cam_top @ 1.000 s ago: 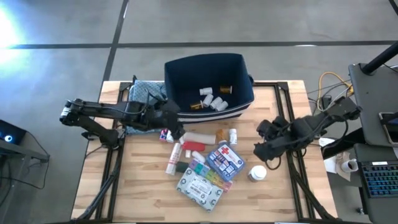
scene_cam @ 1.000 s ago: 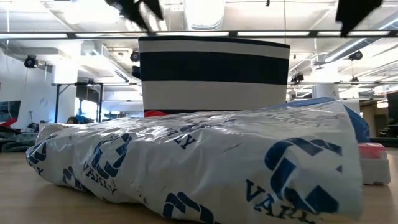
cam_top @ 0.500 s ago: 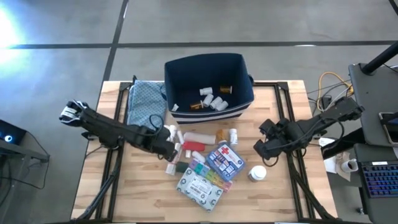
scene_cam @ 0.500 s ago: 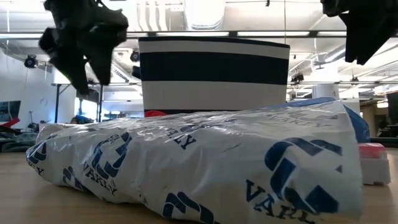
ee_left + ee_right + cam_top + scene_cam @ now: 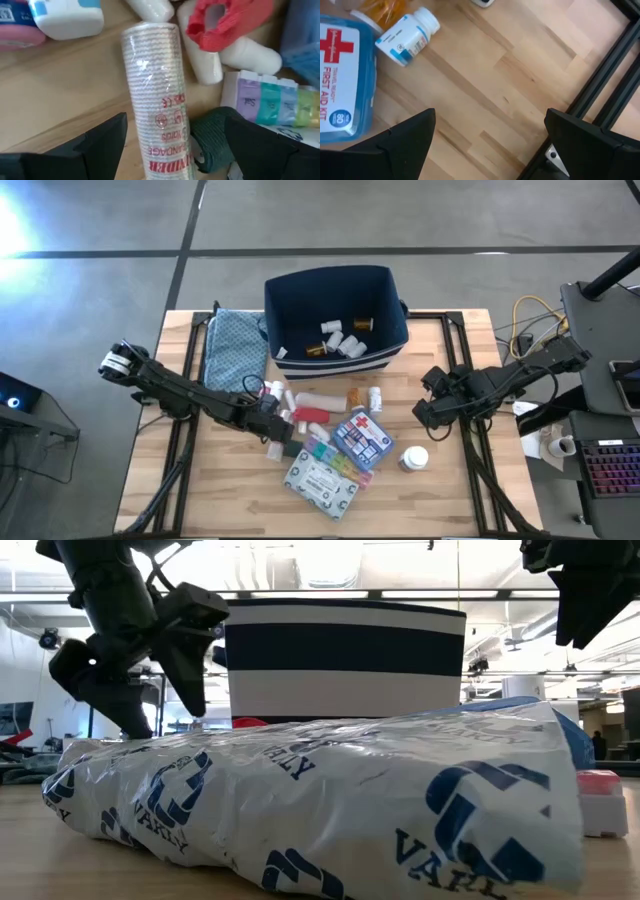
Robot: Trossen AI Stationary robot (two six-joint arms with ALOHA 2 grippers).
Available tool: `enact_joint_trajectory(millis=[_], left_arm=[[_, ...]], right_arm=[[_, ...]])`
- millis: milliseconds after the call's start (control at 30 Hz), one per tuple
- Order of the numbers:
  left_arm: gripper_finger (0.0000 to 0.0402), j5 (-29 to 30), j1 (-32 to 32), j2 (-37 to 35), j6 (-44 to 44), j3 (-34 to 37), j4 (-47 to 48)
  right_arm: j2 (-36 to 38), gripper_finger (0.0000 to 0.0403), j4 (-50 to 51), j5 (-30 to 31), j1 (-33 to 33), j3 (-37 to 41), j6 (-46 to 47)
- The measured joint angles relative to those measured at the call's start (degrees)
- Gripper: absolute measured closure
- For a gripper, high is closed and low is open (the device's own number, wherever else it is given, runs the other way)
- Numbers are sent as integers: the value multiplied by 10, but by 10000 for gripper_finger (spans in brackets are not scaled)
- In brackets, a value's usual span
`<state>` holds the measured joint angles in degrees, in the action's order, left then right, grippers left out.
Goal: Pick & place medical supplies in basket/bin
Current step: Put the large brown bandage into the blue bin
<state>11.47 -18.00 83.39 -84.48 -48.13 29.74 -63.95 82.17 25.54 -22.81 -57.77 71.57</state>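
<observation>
Left gripper (image 5: pixel 172 150) low over the wooden desk (image 5: pixel 230 480), jaws wide astride a clear-wrapped white bandage roll (image 5: pixel 157 100) with red lettering. Behind the heap, the navy-blue fabric bin (image 5: pixel 335 290) holding several bottles. Right gripper (image 5: pixel 487 142) hovering, jaws wide, beside the blue red-cross first-aid pouch (image 5: pixel 340 80).

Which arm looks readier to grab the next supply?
Left, probably. Its pincer hangs open right over the wrapped bandage roll in the pile. The right pincer, also open, faces bare table.

Glossy crinkled plastic packet (image 5: pixel 320 800); clear-wrapped bandage roll (image 5: pixel 157 100); pale matt wooden table (image 5: pixel 495 80)
</observation>
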Motion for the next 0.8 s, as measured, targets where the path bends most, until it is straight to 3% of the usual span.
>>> enact_joint_trajectory(millis=[367,533,667,800], left_arm=[[91,-6,0,122,-1,-52,4],[93,-10,-1,151,-1,-77,53],[123,-14,-1,141,-1,-87,139],[182,-20,-5,109,-1,-89,228]], right_arm=[[21,39,2,22,0,7,-3],[24,39,3,31,0,7,-14],[25,39,3,32,3,7,-28],[25,39,2,52,9,7,-31]])
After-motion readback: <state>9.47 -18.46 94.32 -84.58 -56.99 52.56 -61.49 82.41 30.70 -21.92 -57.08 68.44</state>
